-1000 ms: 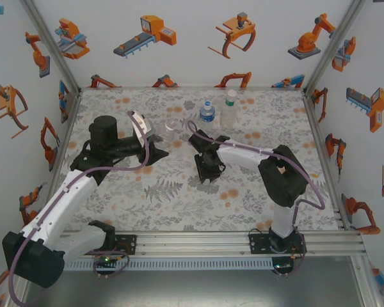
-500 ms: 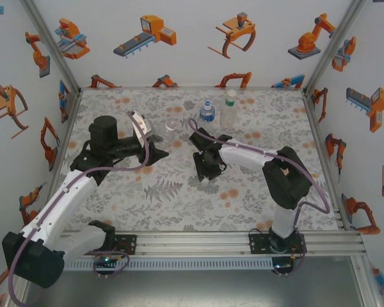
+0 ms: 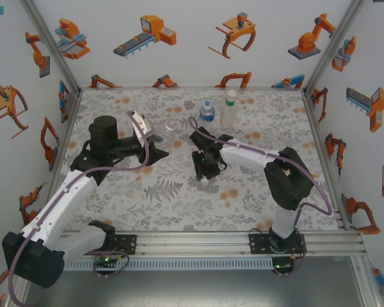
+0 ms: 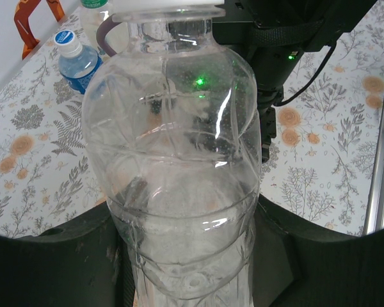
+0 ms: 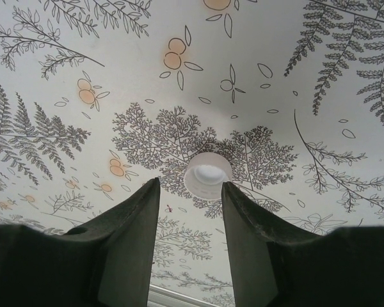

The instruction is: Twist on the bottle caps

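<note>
A robotics lab test cell: white panel walls (image 3: 192,61) printed with orange cartoon robot arms close in the desk (image 3: 173,204) from 9 through 12 to 3 o'clock. Aluminium frame posts (image 3: 329,48) mark the far corners. The left arm (image 3: 61,204) and right arm (image 3: 285,182) are bolted to a slotted rail (image 3: 198,242) at 6 o'clock.

On the counter (image 3: 147,198), a shorter bottle (image 3: 207,112) stands just left of a taller bottle (image 3: 229,109) at upper centre; a loose cap (image 3: 205,181) lies below them near mid-frame.
</note>
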Tool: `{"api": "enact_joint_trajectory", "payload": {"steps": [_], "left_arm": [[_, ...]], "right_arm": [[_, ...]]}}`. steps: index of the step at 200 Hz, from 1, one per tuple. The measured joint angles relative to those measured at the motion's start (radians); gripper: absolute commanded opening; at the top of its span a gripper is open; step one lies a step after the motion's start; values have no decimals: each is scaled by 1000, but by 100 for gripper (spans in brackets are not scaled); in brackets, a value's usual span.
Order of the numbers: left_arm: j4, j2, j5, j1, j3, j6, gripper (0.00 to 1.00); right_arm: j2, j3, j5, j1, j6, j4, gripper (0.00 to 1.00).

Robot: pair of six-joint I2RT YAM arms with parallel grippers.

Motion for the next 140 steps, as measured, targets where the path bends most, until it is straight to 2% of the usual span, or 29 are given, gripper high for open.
{"api": "enact_joint_trajectory", "payload": {"steps": [140], "left_arm": [[0,0,0,0,0,0,0]], "right_arm": [[8,-12,0,0,0,0,45]]}}
